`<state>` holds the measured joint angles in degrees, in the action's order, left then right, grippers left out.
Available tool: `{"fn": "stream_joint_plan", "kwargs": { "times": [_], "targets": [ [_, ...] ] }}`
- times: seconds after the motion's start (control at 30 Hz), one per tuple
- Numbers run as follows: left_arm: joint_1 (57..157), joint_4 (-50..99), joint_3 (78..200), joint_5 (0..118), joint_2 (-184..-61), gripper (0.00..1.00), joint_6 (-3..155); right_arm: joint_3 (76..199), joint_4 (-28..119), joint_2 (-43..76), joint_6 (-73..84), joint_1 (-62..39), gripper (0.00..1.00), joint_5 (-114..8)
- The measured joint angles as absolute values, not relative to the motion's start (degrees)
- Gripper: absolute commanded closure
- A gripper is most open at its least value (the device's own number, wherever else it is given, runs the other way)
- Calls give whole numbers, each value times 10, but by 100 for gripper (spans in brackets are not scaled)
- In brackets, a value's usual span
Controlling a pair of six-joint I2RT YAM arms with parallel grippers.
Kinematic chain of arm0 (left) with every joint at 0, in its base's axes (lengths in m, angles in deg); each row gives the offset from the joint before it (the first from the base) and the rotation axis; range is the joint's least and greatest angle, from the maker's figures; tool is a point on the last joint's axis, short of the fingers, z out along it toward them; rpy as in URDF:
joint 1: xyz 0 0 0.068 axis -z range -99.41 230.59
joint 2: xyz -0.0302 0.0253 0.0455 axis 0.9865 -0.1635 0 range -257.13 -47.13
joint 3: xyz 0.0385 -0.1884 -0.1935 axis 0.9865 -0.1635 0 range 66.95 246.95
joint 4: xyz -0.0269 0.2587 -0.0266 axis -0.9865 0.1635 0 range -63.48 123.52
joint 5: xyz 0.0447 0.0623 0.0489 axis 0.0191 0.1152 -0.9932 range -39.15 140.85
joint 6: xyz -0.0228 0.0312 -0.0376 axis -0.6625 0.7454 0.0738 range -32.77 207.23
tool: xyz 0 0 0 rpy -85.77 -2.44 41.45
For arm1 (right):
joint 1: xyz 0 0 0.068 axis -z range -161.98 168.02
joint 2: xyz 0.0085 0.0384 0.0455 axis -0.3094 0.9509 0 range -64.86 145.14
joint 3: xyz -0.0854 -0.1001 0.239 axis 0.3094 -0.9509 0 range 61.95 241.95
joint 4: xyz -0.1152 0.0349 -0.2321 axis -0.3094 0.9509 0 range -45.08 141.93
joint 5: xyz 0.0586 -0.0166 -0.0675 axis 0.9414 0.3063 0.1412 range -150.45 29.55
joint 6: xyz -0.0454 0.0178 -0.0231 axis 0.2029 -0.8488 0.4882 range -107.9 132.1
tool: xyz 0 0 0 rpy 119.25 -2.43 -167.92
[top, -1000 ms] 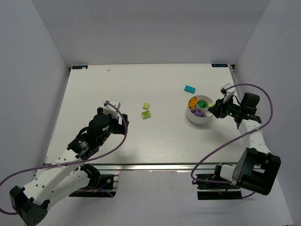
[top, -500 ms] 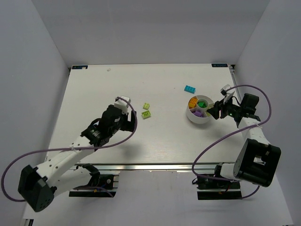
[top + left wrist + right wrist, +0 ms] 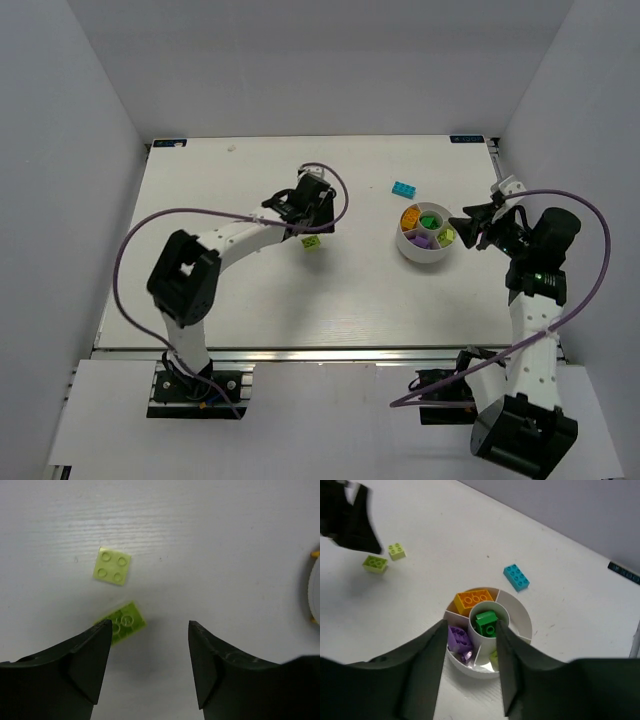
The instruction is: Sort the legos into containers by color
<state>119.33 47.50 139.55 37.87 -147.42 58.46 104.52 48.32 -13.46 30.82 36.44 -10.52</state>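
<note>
The white divided bowl [image 3: 411, 250] holds an orange brick [image 3: 474, 600], a dark green brick [image 3: 486, 621] in its centre cup, purple bricks [image 3: 459, 637] and a lime brick [image 3: 493, 657]. My right gripper [image 3: 463, 228] is open and empty, just right of the bowl; in the right wrist view [image 3: 471, 625] its fingers frame the bowl [image 3: 527, 628]. Two lime bricks lie on the table, a square one [image 3: 113, 566] and a longer one [image 3: 122, 621]. My left gripper [image 3: 150, 630] is open above them, its left fingertip next to the longer brick [image 3: 311, 242]. A cyan brick [image 3: 404, 188] lies left of and beyond the bowl.
The bowl's rim [image 3: 315, 590] shows at the right edge of the left wrist view. The left arm [image 3: 240, 232] stretches across the table's middle. White walls enclose the table on three sides.
My left arm has swung far to the right, over the two lime bricks. My right gripper has drawn back a little from the bowl; a lime brick now lies in the bowl's right compartment.
</note>
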Motion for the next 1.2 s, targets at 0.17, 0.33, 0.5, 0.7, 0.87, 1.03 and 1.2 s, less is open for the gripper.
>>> {"fn": "stream_joint_plan", "kwargs": {
  "times": [0.17,0.33,0.5,0.7,0.87,1.03,1.2],
  "targets": [
    [1192,534,1532,370,-1601,20,595,1040,492,-191,262,364,39,-68],
    [1190,581,1553,400,-1621,20,714,1012,500,-198,243,364,38,-55],
    [1190,593,1527,412,-1608,21,827,1005,508,-199,243,365,38,-47],
    [1190,594,1502,430,-1607,24,906,1004,508,-201,241,367,37,-44],
    [1190,586,1504,440,-1609,25,940,1004,508,-206,240,367,37,-43],
    [1190,587,1528,443,-1630,40,961,1004,508,-206,240,368,37,-43],
    [1189,595,1537,450,-1650,45,973,997,507,-206,240,368,37,-43]
  ]
}}
